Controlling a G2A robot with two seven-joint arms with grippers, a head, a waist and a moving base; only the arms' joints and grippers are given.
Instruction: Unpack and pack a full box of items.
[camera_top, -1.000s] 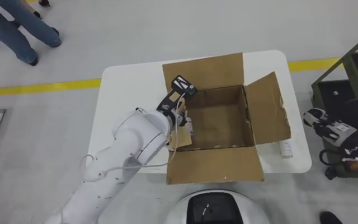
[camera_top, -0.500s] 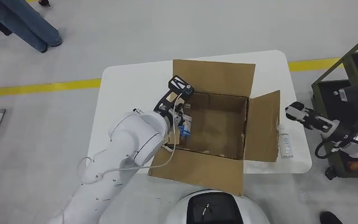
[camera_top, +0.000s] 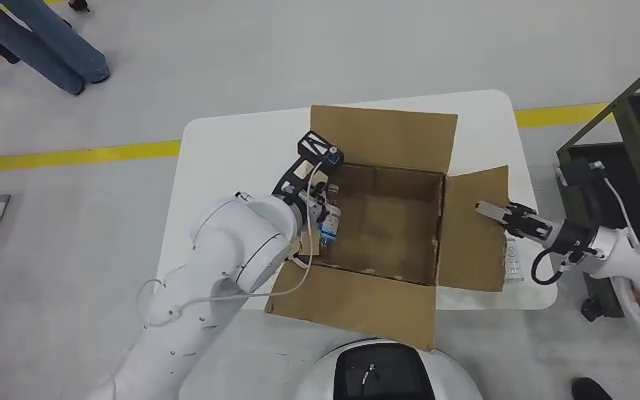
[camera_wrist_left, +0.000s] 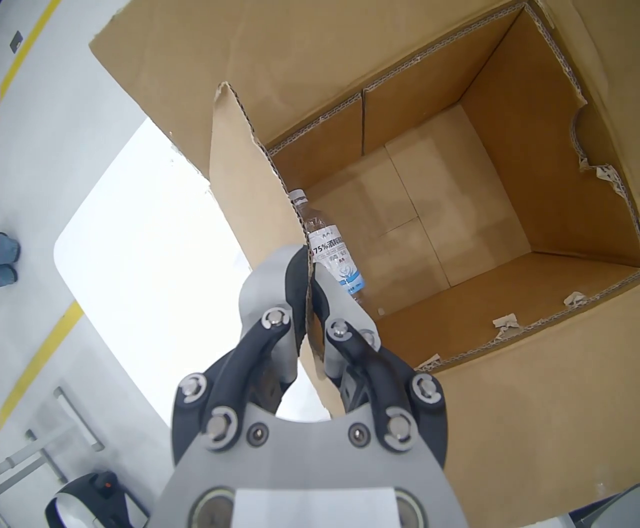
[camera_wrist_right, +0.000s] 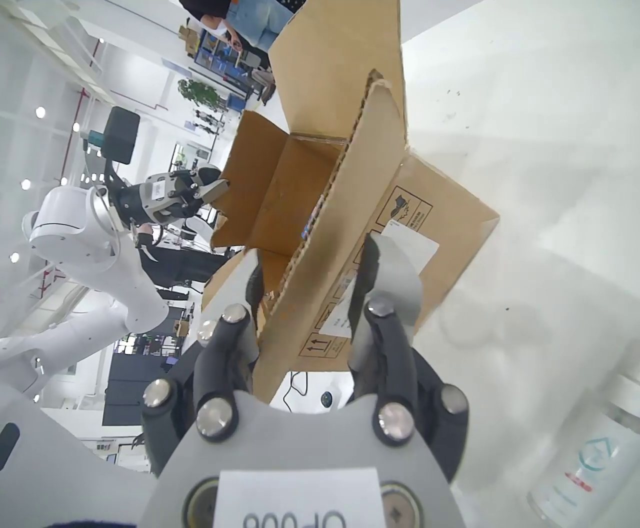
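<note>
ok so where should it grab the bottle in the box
Probably the labelled middle of the bottle, from straight above: it seems to lie on the cardboard box floor along the wall whose flap the left gripper pinches, so that side is blocked.

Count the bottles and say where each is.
2. One bottle lies inside the box against its left wall; the other bottle lies on the table outside the right flap.

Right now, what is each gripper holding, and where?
Left gripper: jaws shut on the edge of a box flap. Right gripper: jaws open astride the opposite flap, gripping nothing.
</note>
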